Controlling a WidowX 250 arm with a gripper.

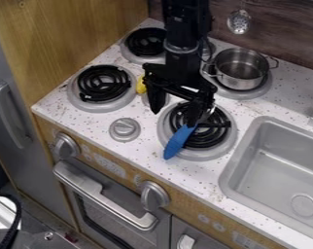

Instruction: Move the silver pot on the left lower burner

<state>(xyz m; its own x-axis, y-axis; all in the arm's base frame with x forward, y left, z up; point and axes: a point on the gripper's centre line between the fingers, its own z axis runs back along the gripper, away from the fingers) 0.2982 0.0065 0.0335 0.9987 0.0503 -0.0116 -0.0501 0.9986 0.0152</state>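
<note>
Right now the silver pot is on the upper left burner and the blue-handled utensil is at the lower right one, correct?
Not quite: the camera view shows the silver pot on the upper right burner, not the upper left. The blue-handled utensil is indeed at the lower right burner.

On the white stovetop [247, 108], burners [106, 83] are spread around the gripper [177, 111]; a silver pot [240, 68] is set rightward in view, a blue-handled utensil [179, 140] below, a yellow object [141, 85] alongside.
</note>
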